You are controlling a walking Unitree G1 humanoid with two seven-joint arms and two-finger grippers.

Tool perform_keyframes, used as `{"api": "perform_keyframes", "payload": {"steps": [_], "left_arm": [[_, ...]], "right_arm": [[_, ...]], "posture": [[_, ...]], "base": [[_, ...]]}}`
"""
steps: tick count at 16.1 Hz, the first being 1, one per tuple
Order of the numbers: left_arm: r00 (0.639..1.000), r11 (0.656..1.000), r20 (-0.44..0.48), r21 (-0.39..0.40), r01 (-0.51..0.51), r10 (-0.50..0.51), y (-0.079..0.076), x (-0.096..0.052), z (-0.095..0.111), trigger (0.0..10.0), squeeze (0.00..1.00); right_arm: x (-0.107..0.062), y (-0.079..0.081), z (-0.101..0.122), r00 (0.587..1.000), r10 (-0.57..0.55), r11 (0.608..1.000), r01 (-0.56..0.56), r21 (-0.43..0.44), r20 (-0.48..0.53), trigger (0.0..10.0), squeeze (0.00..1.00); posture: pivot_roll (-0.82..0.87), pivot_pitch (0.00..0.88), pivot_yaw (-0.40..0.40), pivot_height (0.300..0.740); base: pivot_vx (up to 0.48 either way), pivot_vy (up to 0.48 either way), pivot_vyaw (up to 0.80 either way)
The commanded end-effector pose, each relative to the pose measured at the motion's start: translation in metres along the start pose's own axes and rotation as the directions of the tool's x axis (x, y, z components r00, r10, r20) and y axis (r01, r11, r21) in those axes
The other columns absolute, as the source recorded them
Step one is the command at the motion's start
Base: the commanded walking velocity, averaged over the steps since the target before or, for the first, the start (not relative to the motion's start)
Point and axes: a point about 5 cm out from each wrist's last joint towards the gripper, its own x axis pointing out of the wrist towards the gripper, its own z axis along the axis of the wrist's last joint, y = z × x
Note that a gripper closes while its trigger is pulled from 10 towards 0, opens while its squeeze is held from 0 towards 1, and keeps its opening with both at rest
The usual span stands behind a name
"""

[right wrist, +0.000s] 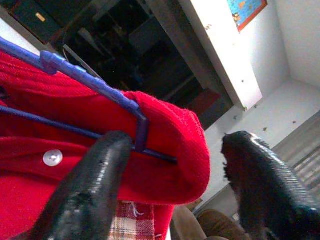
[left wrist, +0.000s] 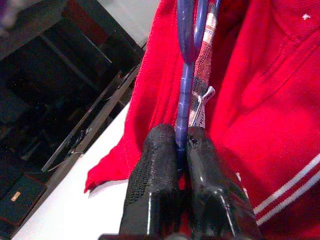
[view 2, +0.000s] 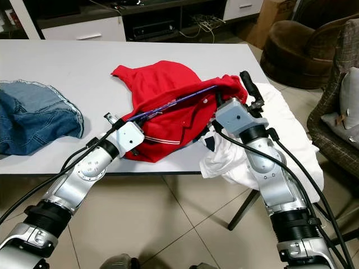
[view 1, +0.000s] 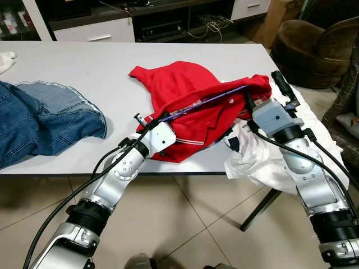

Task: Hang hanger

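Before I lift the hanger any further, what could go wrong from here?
1. The left tool pinches only the thin end of the purple hanger, so it may twist or slip out under the shirt's weight.
2. The right tool is open at the red shirt shoulder; that end is held by nothing and may slide off the hanger.
3. The white cloth lies against the shirt at the table edge and might be dragged off.

Shirt (view 1: 185, 106) lies mid-desk (view 1: 101, 67), hanger (view 1: 202, 102) across it. Jeans (view 1: 39, 117) at desk's left, well apart. Cloth (view 1: 263, 162) over desk's right edge, touching shirt. Left gripper (left wrist: 181, 145) at hanger's left end, right gripper (right wrist: 175, 165) at its right end. Armchair (view 1: 314, 45) behind right.
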Motion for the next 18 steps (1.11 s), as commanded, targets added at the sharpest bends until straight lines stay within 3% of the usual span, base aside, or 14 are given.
{"api": "perform_keyframes", "payload": {"steps": [1, 18], "left_arm": [[1.0, 1.0, 0.025, 0.022, -0.003, 0.002, 0.0021, 0.0018, 0.0046, 10.0, 0.05], [0.999, 0.999, 0.039, 0.034, -0.006, 0.005, 0.0031, 0.0034, 0.0075, 10.0, 0.05]], "right_arm": [[0.003, -0.0045, -0.0003, 1.0, 0.0, 1.0, 0.0, 0.005, 0.006, 0.0, 0.0], [0.0053, 0.0036, 0.0029, 0.995, 0.082, 0.997, -0.082, 0.006, 0.06, 0.0, 0.0]], "posture": [[0.04, 0.006, 0.011, 0.74], [0.05, 0.009, 0.01, 0.74]], "base": [[0.0, 0.0, 0.0], [0.0, 0.0, 0.0]]}}
